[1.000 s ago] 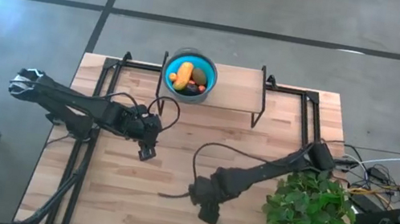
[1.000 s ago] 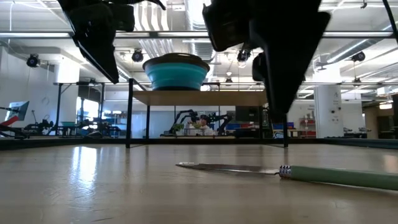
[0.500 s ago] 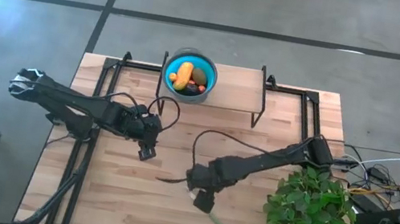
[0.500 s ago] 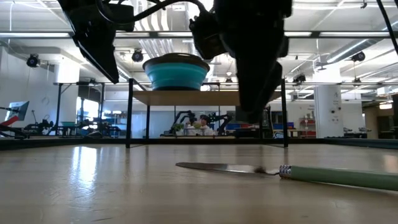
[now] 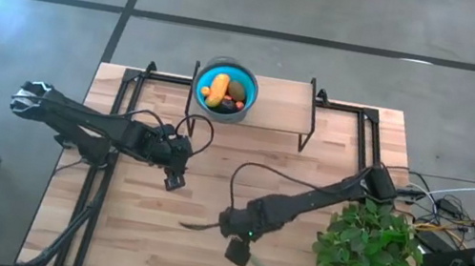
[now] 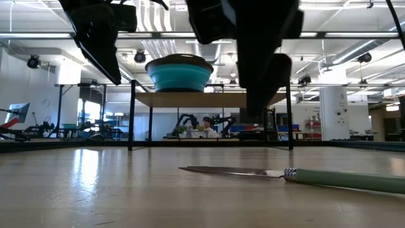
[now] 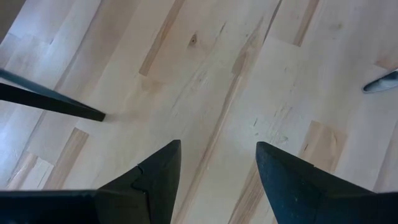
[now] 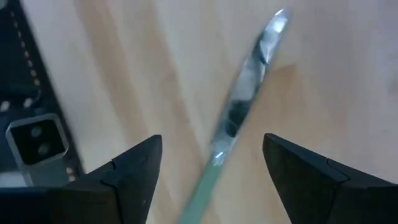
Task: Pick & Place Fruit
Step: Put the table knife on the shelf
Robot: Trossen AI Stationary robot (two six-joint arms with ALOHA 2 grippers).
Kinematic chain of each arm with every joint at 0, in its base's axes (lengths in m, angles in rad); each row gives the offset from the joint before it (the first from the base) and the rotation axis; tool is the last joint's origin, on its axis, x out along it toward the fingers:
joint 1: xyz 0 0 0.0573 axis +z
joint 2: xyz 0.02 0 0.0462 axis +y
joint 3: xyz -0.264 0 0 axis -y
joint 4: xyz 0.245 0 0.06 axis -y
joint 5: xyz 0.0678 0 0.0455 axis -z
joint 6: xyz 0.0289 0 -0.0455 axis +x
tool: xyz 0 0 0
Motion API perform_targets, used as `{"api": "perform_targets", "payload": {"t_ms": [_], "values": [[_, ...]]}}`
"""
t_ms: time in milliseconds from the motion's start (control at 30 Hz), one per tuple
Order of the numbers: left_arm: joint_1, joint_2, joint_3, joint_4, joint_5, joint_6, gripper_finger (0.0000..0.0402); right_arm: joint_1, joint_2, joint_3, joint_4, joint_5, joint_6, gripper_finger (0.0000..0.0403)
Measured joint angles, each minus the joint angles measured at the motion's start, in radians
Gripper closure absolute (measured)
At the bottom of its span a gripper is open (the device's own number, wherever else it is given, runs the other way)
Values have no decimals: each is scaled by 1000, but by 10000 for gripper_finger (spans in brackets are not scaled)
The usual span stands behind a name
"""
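Right claw [image 8: 211, 180] spread above knife [image 8: 239, 115]; fruit [image 5: 222, 92] in bowl [image 5: 203, 73] on rack.

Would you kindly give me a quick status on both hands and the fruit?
Left hand open, idle. Right hand open above knife. Fruit in bowl on shelf.

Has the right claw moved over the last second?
Yes. In the high view the right claw swung away from the plant, towards the table's left side, and now hangs open over the knife.
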Motion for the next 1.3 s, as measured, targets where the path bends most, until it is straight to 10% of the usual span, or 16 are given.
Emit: {"api": "perform_targets", "payload": {"t_ms": [1300], "values": [[0,0,0,1,-22,-4,188,83,37,-75,-7,11,107,156]]}}
